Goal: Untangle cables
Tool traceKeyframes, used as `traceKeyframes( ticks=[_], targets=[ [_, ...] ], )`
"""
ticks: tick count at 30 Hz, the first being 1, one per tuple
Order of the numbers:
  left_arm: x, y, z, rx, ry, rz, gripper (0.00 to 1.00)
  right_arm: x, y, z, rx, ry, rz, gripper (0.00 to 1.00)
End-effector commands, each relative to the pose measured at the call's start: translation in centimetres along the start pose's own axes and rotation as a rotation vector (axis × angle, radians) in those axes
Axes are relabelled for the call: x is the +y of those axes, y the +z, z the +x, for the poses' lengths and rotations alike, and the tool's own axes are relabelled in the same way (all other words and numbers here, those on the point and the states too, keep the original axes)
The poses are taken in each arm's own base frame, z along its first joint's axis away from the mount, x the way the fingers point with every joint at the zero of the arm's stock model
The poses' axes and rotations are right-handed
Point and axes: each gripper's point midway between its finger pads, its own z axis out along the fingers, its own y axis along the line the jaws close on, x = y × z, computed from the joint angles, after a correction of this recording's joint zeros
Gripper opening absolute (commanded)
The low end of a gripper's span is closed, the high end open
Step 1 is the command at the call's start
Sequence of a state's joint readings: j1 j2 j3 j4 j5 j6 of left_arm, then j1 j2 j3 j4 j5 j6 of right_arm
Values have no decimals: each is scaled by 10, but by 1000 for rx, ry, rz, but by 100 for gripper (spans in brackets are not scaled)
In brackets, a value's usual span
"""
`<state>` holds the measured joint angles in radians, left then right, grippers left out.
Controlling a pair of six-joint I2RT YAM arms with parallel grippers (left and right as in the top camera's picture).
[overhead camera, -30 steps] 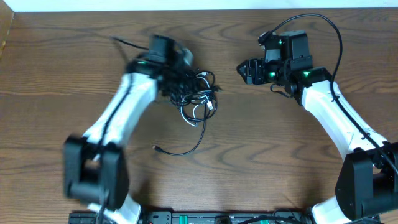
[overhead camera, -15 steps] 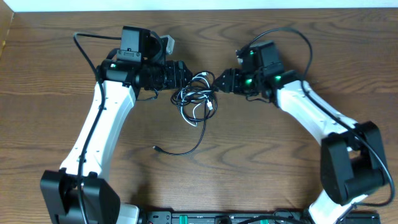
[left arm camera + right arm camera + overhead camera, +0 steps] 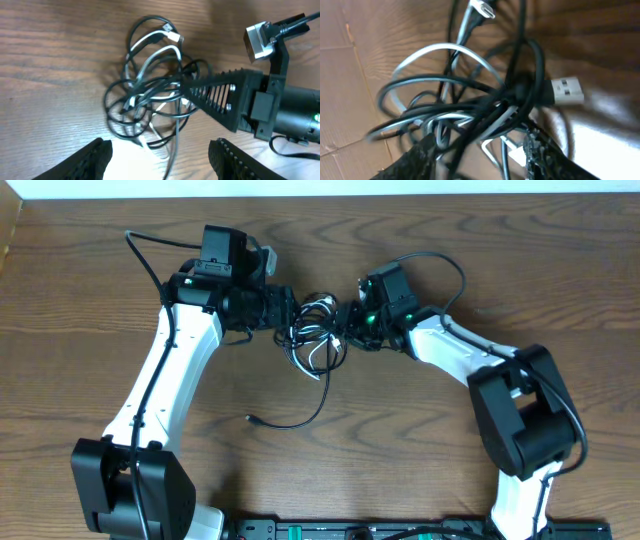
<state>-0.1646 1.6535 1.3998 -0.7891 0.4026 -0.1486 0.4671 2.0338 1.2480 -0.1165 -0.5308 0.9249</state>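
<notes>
Both arms are in on the cables (image 3: 318, 332) now, knotted at the far middle of the table (image 3: 90, 290); left gripper (image 3: 160, 146) sits just left of the knot, fingers spread wide; right gripper (image 3: 476, 150) pokes in from the right, fingers apart too, black and white loops between them; one black tail (image 3: 290, 423) trails nearer, lying free.
</notes>
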Motion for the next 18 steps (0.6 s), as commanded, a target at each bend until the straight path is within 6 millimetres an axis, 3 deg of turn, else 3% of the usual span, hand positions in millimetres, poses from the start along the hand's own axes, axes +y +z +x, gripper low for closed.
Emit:
traceKeyframes(
  ticks=[1, 5, 9, 13, 18],
  targets=[
    [11, 4, 3, 12, 11, -46, 68, -8, 15, 1, 2, 26, 8, 46],
    [11, 4, 3, 13, 11, -46, 68, -14, 23, -1, -16, 11, 25, 31],
    [10, 4, 4, 15, -5, -42, 67, -17, 24, -2, -20, -87, 36, 4],
    [6, 4, 2, 10, -2, -22, 67, 2, 10, -5, -30, -240, 7, 1],
    [-7, 4, 3, 16, 4, 53, 67, 36, -28, -4, 11, -504, -67, 1]
  ],
)
